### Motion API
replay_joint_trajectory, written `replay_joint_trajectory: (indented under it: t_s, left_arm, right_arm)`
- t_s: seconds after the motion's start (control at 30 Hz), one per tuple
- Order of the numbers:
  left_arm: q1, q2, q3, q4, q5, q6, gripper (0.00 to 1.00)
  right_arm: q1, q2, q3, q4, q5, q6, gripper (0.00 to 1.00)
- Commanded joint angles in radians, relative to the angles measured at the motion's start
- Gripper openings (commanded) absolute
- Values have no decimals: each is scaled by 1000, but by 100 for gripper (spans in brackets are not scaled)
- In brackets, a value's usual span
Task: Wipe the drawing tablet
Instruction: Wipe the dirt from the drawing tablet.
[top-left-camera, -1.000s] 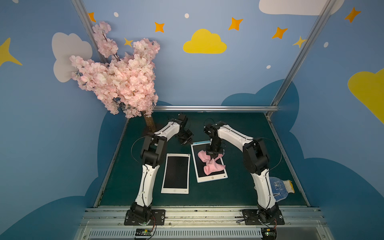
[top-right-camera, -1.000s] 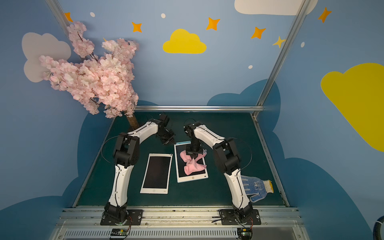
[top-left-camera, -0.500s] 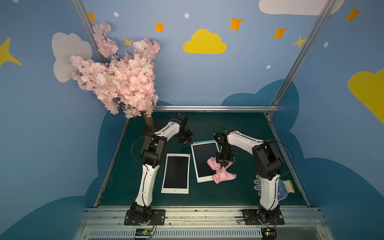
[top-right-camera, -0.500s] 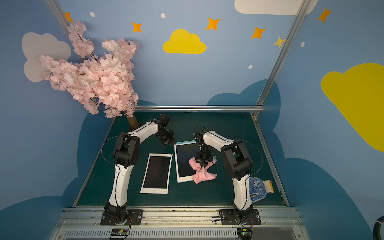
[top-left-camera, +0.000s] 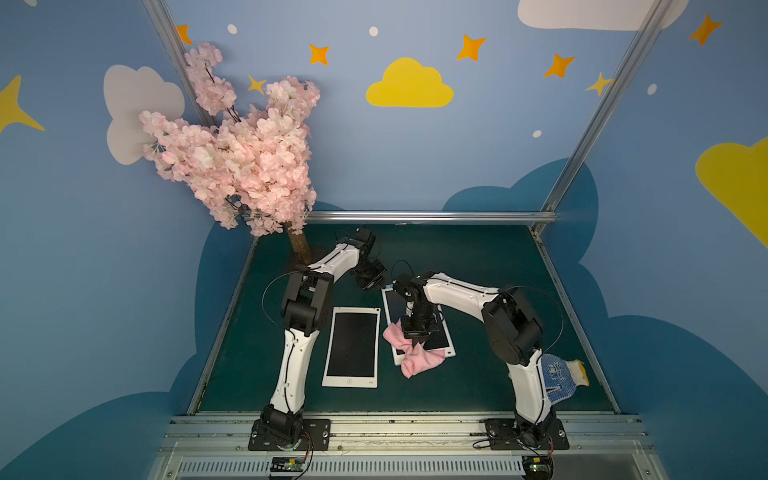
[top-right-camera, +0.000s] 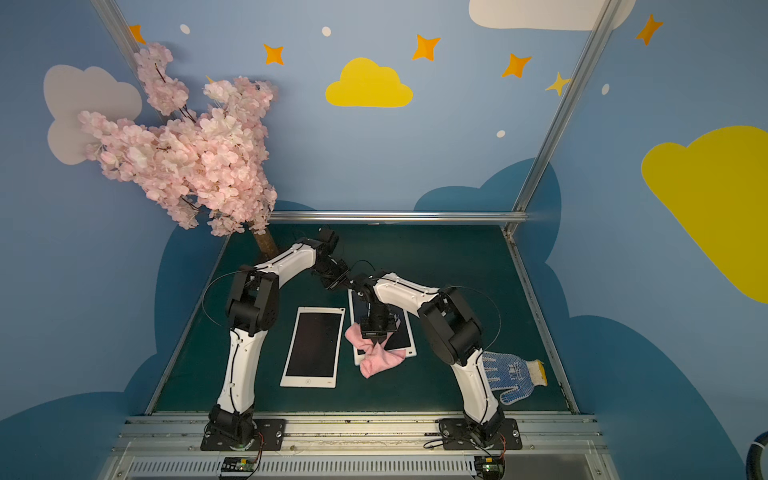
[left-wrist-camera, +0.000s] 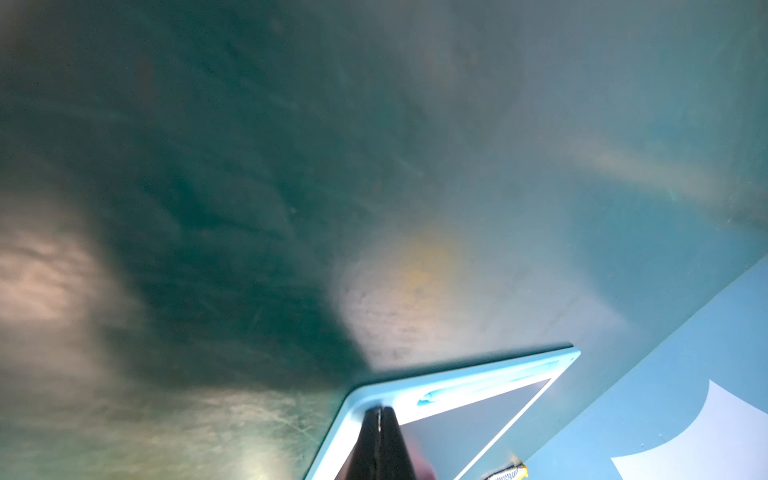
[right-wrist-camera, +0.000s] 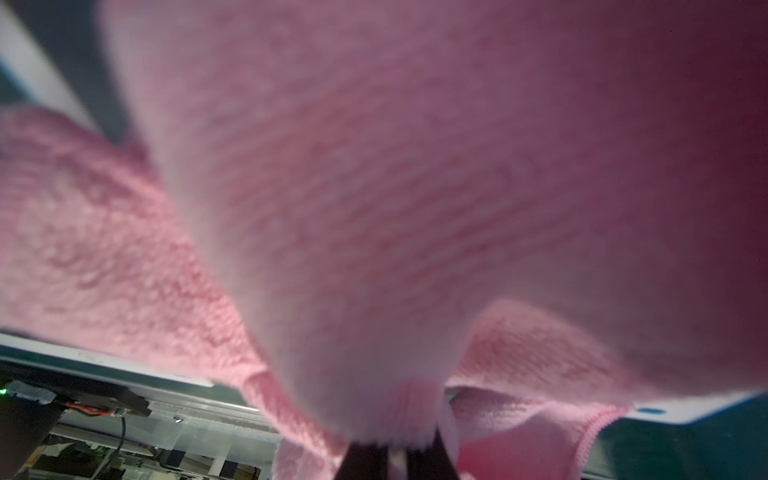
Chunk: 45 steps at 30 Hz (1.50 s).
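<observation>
My right gripper (top-left-camera: 417, 340) is clamped on the pink cloth (top-left-camera: 417, 360), mid-wipe on the blue-framed drawing tablet (top-left-camera: 440, 344), just beside the white tablet (top-left-camera: 352, 347). My left gripper (left-wrist-camera: 379, 409), fingers together, pins 1 corner. I judge wiping under way, the uncovered screen perhaps done. No writing is legible.

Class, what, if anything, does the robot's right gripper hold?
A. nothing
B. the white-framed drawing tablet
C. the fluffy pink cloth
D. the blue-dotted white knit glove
C: the right gripper is shut on the fluffy pink cloth, bunched over the blue-framed drawing tablet; the right wrist view shows fabric pinched at its tips.
</observation>
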<state>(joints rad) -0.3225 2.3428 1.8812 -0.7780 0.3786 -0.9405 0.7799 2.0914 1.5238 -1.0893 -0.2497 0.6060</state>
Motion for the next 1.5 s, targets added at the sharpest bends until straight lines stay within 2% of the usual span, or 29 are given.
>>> replay_joint_trajectory:
  t_s: [0.0, 0.23, 0.43, 0.6, 0.77, 0.93, 1.2, 1.33, 1.47]
  left_arm:
    - [1, -20, -20, -24, -4, 19, 7]
    - [-1, -17, -19, -24, -3, 20, 7]
    - [-6, -14, -19, -24, 3, 22, 7]
    - [-9, -14, -20, -24, 1, 22, 7]
    - [-8, -17, -21, -24, -1, 23, 7]
    - [-11, -17, -25, -24, 0, 23, 6]
    - [-12, -26, -40, -25, -1, 30, 6]
    - [-12, -29, -45, -24, 5, 37, 6]
    - [-13, -31, -47, -24, 11, 40, 6]
  right_arm:
    - [-83, -78, -118, 2, 40, 2, 0]
    - [-188, -197, -290, 31, 66, -32, 0]
    - [-188, -206, -283, 15, 75, -28, 0]
    - [-246, -246, -358, 43, 79, -30, 0]
    - [-251, -267, -337, 19, 96, -57, 0]
    - [-122, -243, -249, 0, 109, -48, 0]
    - [86, -49, 4, 3, 22, -11, 0]
    - [115, 42, 136, -18, -18, -6, 0]
    - [69, 110, 255, -88, -19, -2, 0]
